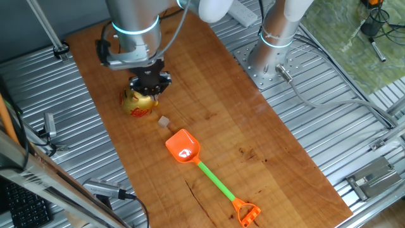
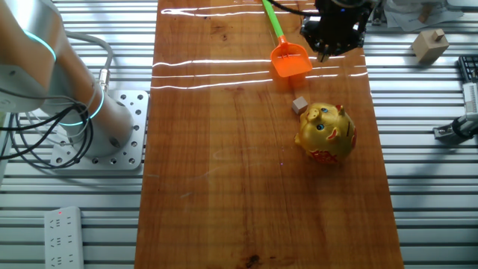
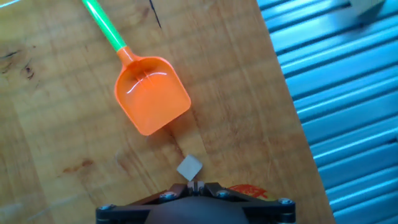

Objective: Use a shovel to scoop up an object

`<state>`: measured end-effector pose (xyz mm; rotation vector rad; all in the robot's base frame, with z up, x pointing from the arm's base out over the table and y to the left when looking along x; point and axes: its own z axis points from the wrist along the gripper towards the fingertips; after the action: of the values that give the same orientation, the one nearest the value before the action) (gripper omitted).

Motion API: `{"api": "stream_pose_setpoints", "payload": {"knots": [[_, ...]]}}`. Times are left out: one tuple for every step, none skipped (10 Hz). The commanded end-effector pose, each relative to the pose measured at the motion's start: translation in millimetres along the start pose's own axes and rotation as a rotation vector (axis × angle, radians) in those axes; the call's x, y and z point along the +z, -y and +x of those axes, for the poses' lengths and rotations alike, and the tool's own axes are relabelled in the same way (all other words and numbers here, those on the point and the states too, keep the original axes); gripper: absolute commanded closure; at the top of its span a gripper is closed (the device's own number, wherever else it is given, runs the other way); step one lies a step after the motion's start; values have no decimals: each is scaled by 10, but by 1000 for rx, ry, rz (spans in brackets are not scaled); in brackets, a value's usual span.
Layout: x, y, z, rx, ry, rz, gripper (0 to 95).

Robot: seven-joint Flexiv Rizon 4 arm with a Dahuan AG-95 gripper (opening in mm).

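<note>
The shovel lies flat on the wooden table, its orange blade (image 1: 183,147) facing the tiny tan cube (image 1: 164,121), its green shaft (image 1: 215,179) running to the orange loop end (image 1: 247,212). The cube sits just off the blade's front edge, apart from it. My gripper (image 1: 150,82) hangs above the table near the cube, between the golden pig figurine (image 1: 139,102) and the shovel's blade. In the hand view the blade (image 3: 152,93) and the cube (image 3: 189,167) lie ahead of my gripper (image 3: 196,186), whose fingertips are pressed together with nothing between them. The other fixed view shows the blade (image 2: 290,60), cube (image 2: 300,105) and gripper (image 2: 334,33).
The golden pig figurine (image 2: 326,133) with its red base stands right beside the cube. The wooden board (image 1: 253,133) is flanked by ribbed metal table (image 1: 329,120). The arm's base (image 1: 272,57) is bolted at the far side. A wooden block (image 2: 429,45) lies off the board.
</note>
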<state>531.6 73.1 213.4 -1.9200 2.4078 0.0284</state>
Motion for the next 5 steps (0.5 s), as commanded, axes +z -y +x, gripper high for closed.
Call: {"api": "stream_pose_setpoints", "payload": {"knots": [[-3, 6, -12, -161, -15, -1, 950], [1, 4, -39, -176, -19, -1, 950], [6, 2, -65, -194, -17, -1, 950], [3, -2, -85, -209, -20, 2, 950], [3, -2, -86, -209, -20, 6, 950]]}}
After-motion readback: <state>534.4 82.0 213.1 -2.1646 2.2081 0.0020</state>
